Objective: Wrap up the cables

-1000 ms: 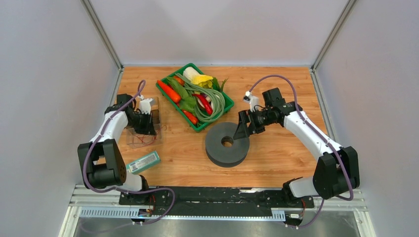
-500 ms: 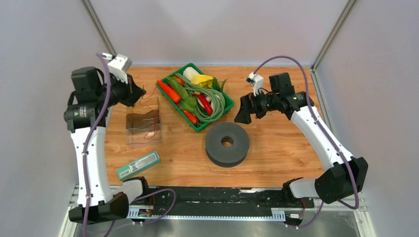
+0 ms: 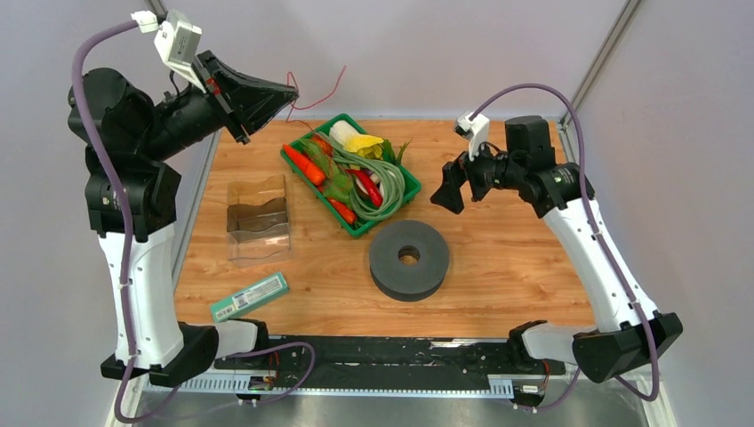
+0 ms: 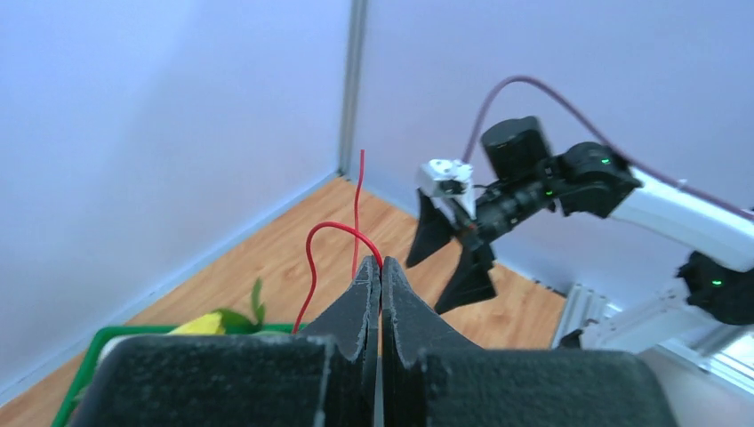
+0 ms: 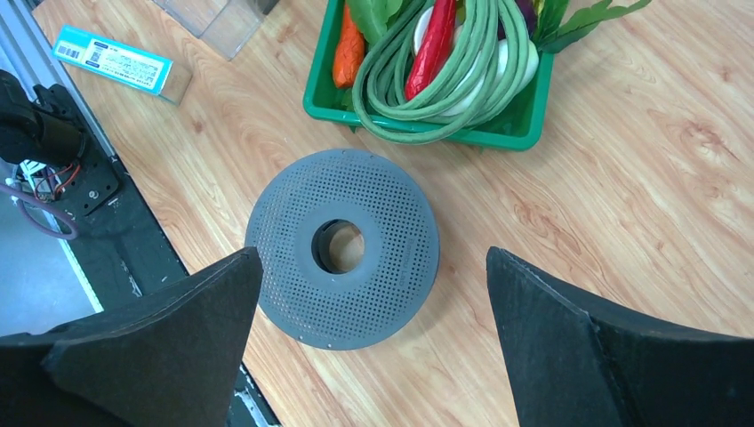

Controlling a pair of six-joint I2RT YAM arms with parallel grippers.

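Tray [image 5: 511,133]: green, 12 o'clock on the bench [image 3: 498,267]. Holds carrots [image 3: 304,165], looped green beans [image 5: 418,98], a red chilli [image 5: 431,49], and yellow and white pieces.
Clear box [image 3: 258,218]: 9 o'clock. I cannot make out any contents through the walls.
Disc [image 3: 409,260]: grey, perforated, holed at its centre. It lies flat at 6 o'clock of the tray.
Teal box [image 3: 251,296]: 7 o'clock, near the bench edge.
Wire [image 4: 359,205]: red, thread-thin, off the bench at 11 o'clock. It arcs and pokes up from the fingertips.
Left pincer [image 3: 289,92]: together, clamped on the wire, high over the far-left corner.
Right pincer [image 3: 458,191]: apart, holding nothing, hovering at 2 o'clock of the disc.
Hidden: the wire's lower run is lost behind the left fingers [image 4: 356,311], and its length is unclear.
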